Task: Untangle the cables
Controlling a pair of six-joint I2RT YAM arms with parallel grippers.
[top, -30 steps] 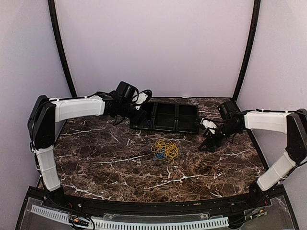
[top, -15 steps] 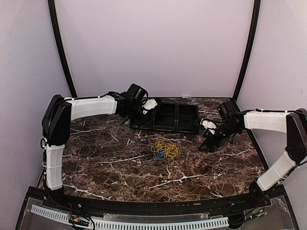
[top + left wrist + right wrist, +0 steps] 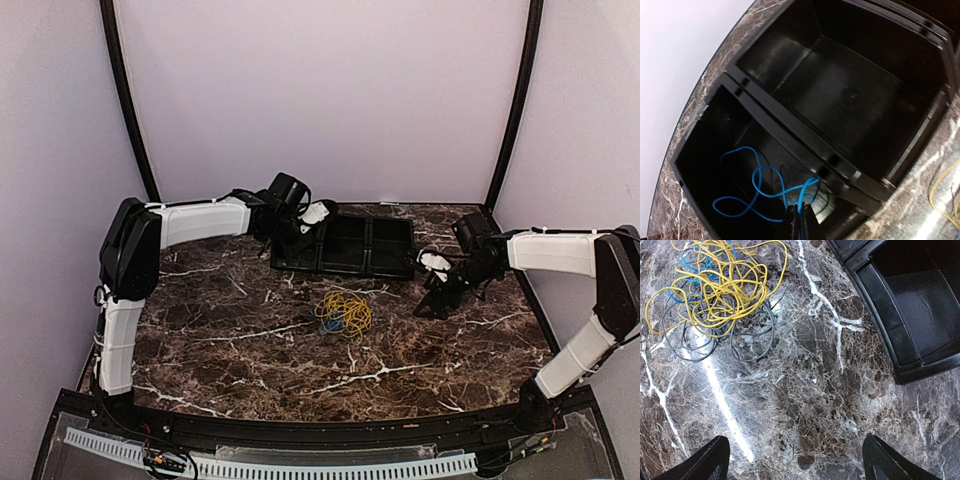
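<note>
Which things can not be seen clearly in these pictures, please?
- Left wrist view: whether the left gripper pinches the blue cable; its fingertips cover the cable's end at the bottom edge.
- Right wrist view: the tangle is cut off by the top edge.
- Top view: the tangle's strands are too small to trace.

Right wrist view: cable tangle [image 3: 715,295] cut by top edge — tray [image 3: 875,310] cropped right.

Left gripper [image 3: 799,219] now farther right over the tray's [image 3: 805,141] left compartment, jaws newly together, perhaps on the blue cable [image 3: 755,180].
</note>
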